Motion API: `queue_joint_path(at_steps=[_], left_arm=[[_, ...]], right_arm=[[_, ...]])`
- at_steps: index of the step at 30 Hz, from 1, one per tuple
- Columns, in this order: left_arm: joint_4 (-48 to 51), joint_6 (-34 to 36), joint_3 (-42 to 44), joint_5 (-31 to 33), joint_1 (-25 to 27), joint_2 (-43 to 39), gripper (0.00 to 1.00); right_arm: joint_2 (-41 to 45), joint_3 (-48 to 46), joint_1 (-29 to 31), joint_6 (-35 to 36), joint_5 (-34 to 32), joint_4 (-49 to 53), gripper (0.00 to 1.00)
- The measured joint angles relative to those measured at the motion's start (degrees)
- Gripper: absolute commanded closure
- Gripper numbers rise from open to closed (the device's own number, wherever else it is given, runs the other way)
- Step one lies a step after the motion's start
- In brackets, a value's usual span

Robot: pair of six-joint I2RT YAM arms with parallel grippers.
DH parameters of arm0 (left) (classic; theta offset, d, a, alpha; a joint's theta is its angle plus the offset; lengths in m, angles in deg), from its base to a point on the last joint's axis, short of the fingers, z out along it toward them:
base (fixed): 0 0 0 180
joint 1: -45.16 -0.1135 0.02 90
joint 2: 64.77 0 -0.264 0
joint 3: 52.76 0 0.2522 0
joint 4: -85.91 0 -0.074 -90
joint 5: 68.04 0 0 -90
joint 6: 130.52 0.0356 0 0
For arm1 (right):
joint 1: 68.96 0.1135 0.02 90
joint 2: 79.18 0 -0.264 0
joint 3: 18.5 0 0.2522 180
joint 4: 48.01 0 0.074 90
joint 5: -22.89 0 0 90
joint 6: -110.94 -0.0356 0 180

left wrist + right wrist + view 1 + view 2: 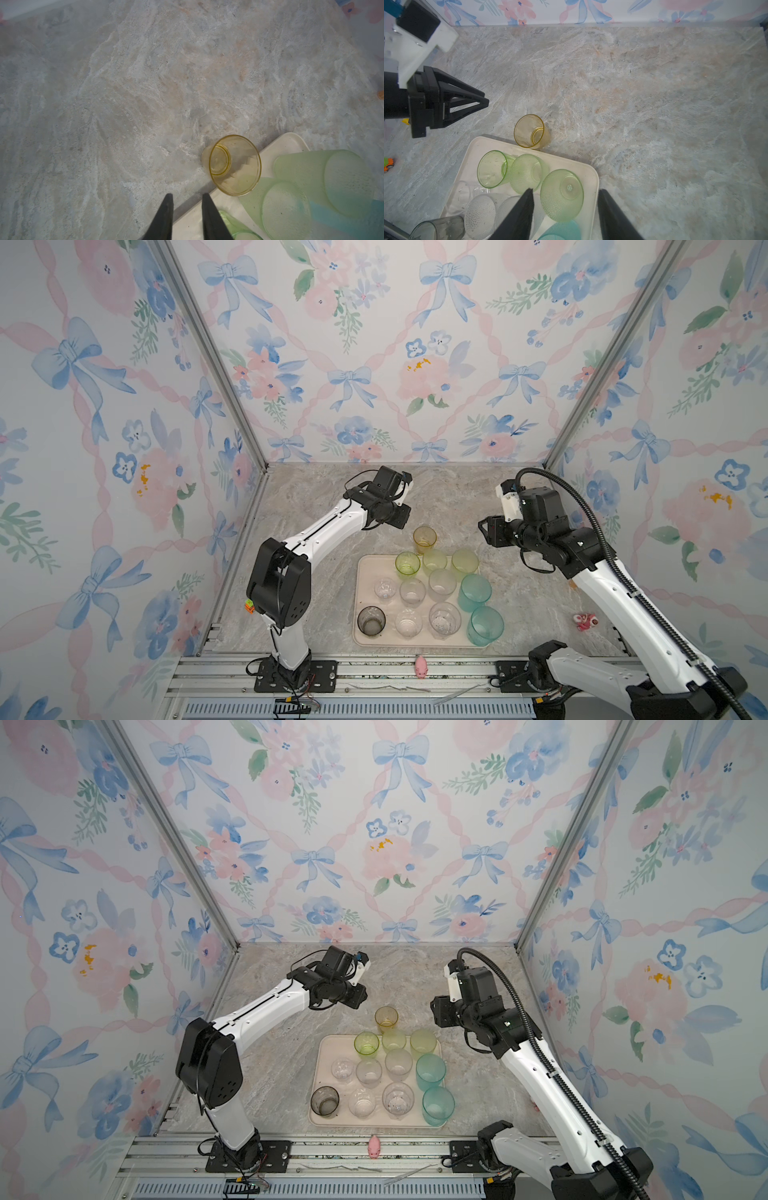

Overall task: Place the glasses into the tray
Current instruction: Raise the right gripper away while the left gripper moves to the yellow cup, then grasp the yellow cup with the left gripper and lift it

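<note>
The cream tray (371, 569) (327, 1048) holds several glasses: pale green ones (407, 563), two teal ones (474, 591), a smoky grey one (371, 620) and clear ones (412, 591). An amber glass (424, 539) (234, 165) (529, 131) stands upright on the table against the tray's far edge. My left gripper (187, 196) (401, 519) hovers left of the amber glass, narrowly open and empty. My right gripper (566, 190) (486, 531) is open above a pale green glass (561, 195) that stands in the tray's far right corner.
A pink pig toy (421, 667) lies on the front rail. A red-and-white figurine (585, 621) sits on the table at the right, beside my right arm. A small orange-green toy car (388, 164) is at the left wall. Floral walls enclose three sides.
</note>
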Motion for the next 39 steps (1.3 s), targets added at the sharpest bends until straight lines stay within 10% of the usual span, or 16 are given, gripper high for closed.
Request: queue_joint_path(at_steps=[13, 39], left_arm=[[4.3, 1.4, -6.6, 1.7, 3.6, 7.2, 0.67], [7.7, 1.8, -11.9, 1.0, 4.0, 15.7, 0.82]], right_arm=[[-1.2, -1.7, -1.7, 0.1, 2.5, -2.1, 0.47], [0.0, -4.7, -4.9, 0.7, 4.9, -3.0, 0.47]])
